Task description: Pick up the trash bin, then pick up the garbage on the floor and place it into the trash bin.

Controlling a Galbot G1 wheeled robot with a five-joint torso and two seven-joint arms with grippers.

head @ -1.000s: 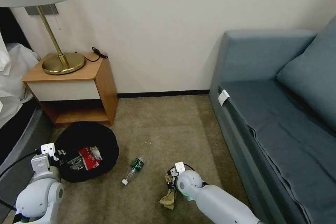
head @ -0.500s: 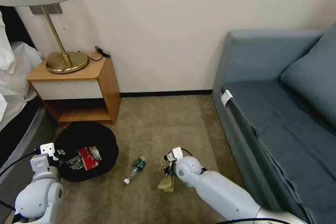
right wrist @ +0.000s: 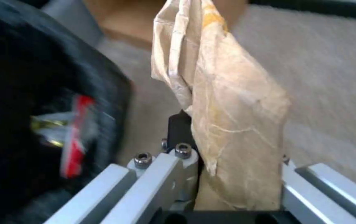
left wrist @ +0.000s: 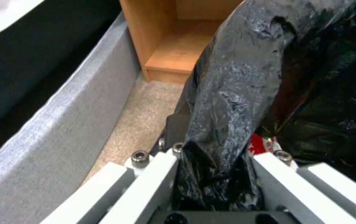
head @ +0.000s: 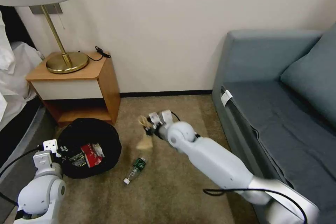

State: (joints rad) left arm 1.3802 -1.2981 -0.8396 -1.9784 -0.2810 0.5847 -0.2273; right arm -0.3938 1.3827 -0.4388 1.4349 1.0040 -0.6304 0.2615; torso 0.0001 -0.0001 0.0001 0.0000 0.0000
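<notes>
The trash bin, lined with a black bag, is held up off the carpet in front of the nightstand. My left gripper is shut on its rim, the black bag pinched between the fingers. Inside lie a red-and-white carton and a wrapper. My right gripper is shut on the crumpled tan paper, held above the carpet just right of the bin. The paper hangs down from it. A clear bottle with a green label lies on the floor below.
A wooden nightstand with a brass lamp stands behind the bin. A bed edge runs along the left. A blue-grey sofa takes up the right side. Open carpet lies between.
My right arm has lifted the tan paper off the floor and carried it forward and left, toward the bin. The left gripper stays on the bin's rim.
</notes>
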